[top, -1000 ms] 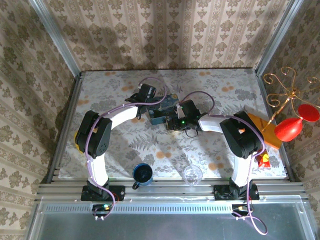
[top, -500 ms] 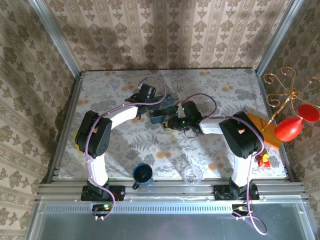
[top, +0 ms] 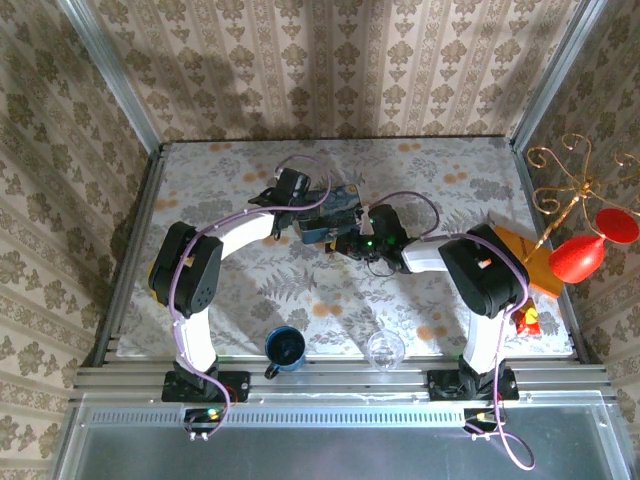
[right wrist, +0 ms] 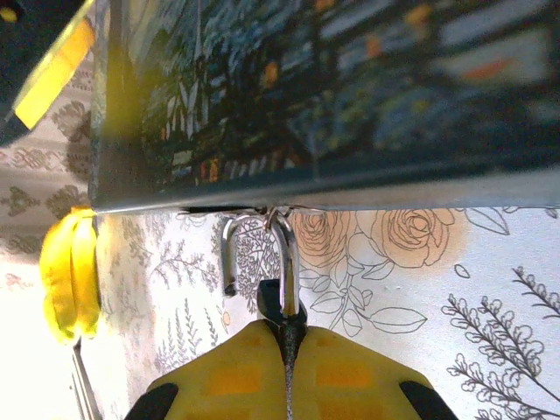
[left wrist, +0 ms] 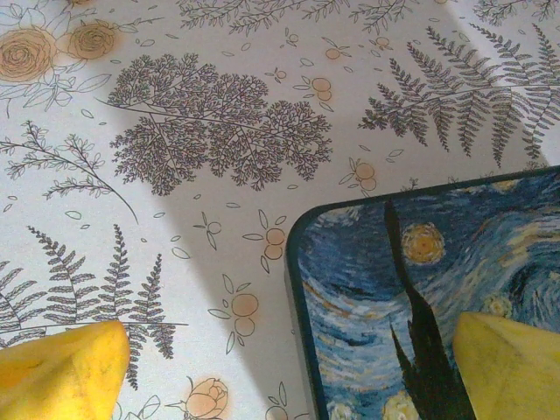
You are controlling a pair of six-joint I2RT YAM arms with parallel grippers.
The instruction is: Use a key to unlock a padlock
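In the right wrist view my right gripper (right wrist: 287, 328) is shut on the padlock (right wrist: 273, 302), its dark body pinched between the yellow fingers. The silver shackle (right wrist: 286, 254) sticks out and hooks a small loop under the edge of the blue starry-night tin (right wrist: 332, 96). The shackle's short leg hangs free of the body. The key is hidden. My left gripper (left wrist: 289, 376) stands wide open over a corner of the tin (left wrist: 437, 289), one yellow fingertip (left wrist: 61, 372) above the tablecloth, the other above the lid. From above, both grippers meet at the tin (top: 322, 222).
A blue mug (top: 286, 346) and a clear glass (top: 385, 350) stand near the front edge. At the right are an orange sheet (top: 520, 255), red ornaments (top: 575, 258) and a gold wire stand (top: 565, 180). Patterned walls close in the table.
My right gripper has shut on the padlock and shifted slightly up and right beside the tin. The left arm has hardly moved.
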